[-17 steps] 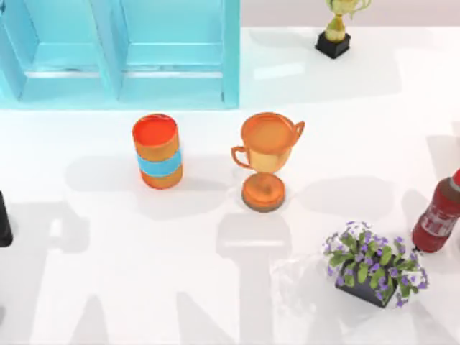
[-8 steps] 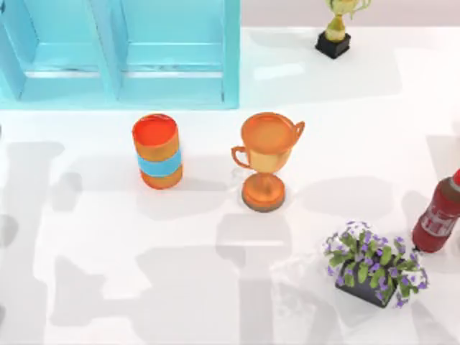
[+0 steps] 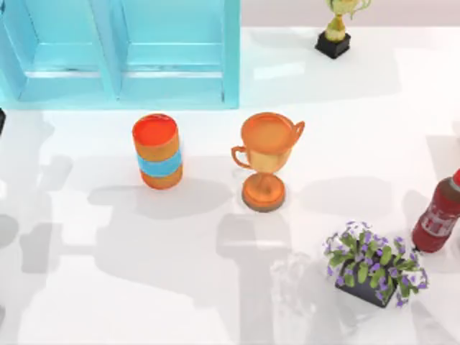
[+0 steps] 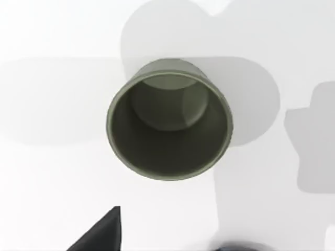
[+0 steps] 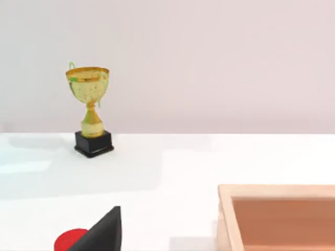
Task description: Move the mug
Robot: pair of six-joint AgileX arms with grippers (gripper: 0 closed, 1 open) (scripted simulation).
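The mug (image 4: 170, 119) is an olive-green cup standing upright on the white table, and I look straight down into its mouth in the left wrist view. My left gripper (image 4: 167, 241) hovers above it, open, with one dark fingertip (image 4: 102, 232) beside the mug and clear of its rim. A dark sliver of my left arm (image 3: 1, 119) sits at the top view's left edge. My right gripper (image 5: 167, 243) is parked off to the right, open, holding nothing.
An orange can with a blue band (image 3: 157, 151) and an orange trophy cup (image 3: 265, 159) stand mid-table. A cyan cabinet (image 3: 118, 54) fills the back left. A gold trophy (image 3: 335, 29), a flower pot (image 3: 374, 267), a red bottle (image 3: 437, 215) and a wooden box (image 5: 277, 217) occupy the right.
In the top view the dark part of my left arm at the left edge has moved toward the back, and the arm shadows on the table have shifted with it.
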